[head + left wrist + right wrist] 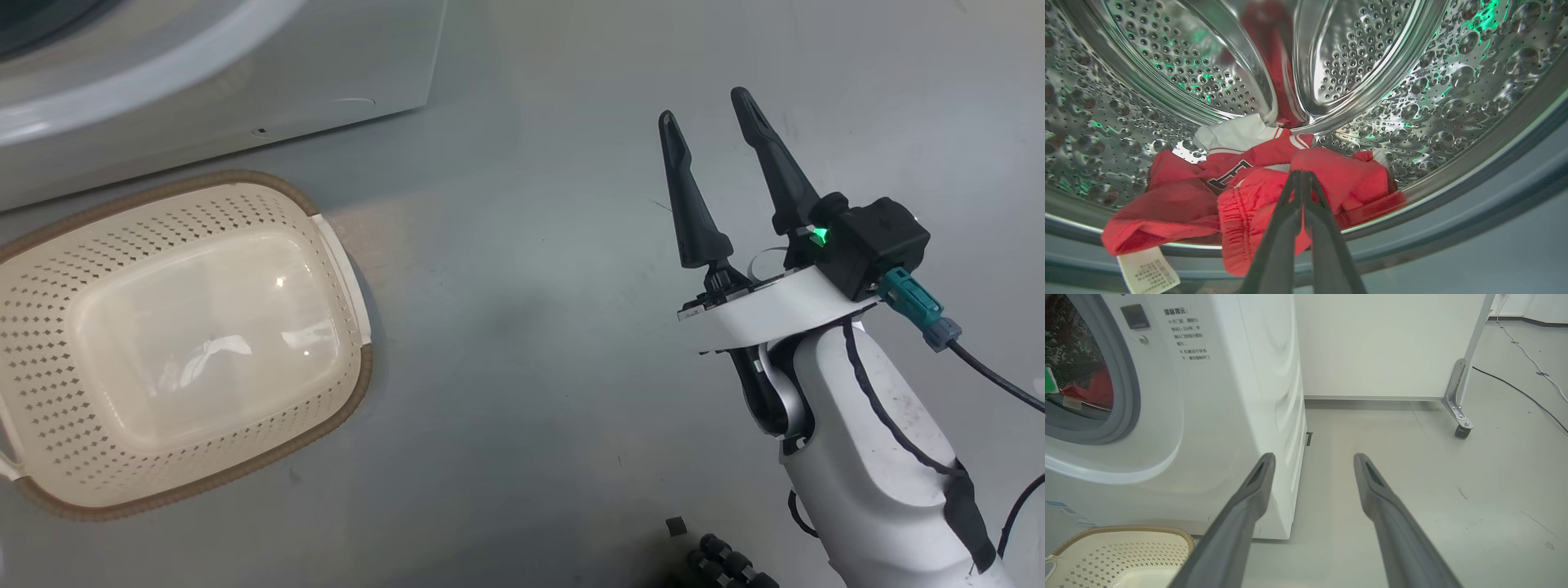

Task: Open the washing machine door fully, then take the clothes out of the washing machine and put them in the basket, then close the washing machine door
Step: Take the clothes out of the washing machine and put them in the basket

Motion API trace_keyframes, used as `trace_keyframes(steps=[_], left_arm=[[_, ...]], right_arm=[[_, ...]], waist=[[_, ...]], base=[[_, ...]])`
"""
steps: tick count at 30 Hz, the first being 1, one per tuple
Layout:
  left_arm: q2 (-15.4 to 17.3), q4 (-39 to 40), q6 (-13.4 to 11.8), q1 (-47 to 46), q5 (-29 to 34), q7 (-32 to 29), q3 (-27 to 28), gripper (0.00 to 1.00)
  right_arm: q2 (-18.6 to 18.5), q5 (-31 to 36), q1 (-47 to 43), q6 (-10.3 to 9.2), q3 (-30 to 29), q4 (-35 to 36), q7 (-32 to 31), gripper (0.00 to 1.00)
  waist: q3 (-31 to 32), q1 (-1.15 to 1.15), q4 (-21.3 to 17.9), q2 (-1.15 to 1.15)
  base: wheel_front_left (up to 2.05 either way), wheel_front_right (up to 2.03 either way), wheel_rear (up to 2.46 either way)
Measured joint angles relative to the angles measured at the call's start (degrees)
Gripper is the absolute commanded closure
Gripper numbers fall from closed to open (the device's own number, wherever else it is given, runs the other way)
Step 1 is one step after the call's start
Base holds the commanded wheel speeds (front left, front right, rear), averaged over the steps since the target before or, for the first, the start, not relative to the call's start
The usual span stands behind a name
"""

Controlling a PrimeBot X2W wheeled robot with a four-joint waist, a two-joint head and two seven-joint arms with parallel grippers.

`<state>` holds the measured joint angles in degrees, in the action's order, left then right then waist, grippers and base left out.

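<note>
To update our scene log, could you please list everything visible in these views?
washing machine: one, white, behind the basket
drum: one, steel, inside the machine
clothes: one heap, red with white trim, low in the drum
care label: one, white, hanging from the clothes
basket: one, cream with brown rim, empty, on the floor
wheeled panel: one, white, beside the machine
black cable: one, on the grey floor
left gripper: one, dark, shut, tips at the clothes
right gripper: one, dark, open, above the floor
</note>
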<state>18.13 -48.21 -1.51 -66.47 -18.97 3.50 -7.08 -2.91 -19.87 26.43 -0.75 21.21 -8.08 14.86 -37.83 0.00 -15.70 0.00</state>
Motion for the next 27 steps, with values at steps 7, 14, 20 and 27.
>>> trace_keyframes(steps=[7, 14, 20, 27], left_arm=[[-1.9, 0.4, 0.0, 3.2, -0.1, 5.5, 0.2, 1.0], [-4.2, 2.3, 0.1, 6.8, -0.7, 10.3, 0.8, 1.0], [-5.8, 6.1, 0.3, 10.9, -0.8, 10.9, 0.5, 1.0], [-6.6, 12.2, 0.2, 15.0, -0.7, 11.0, 1.3, 1.0]], right_arm=[[0.0, 0.9, -0.2, 0.02, -0.4, -0.8, 0.0, 0.0], [-0.1, 2.1, -1.7, 0.08, -1.1, -1.9, 0.0, 0.0], [-0.1, 2.6, -3.6, 0.13, -1.8, -3.1, 0.0, 0.0], [-0.1, 2.7, -5.5, 0.36, -2.5, -4.1, 0.0, 0.0]], waist=[[1.9, 0.0, 1.1, 0.0], [4.7, 0.0, 2.7, 0.0], [8.1, 0.0, 4.3, 0.0], [11.8, 0.0, 6.0, 0.0]], base=[[0.0, 0.0, 0.0], [0.0, 0.0, 0.0], [0.0, 0.0, 0.0], [0.0, 0.0, 0.0]])
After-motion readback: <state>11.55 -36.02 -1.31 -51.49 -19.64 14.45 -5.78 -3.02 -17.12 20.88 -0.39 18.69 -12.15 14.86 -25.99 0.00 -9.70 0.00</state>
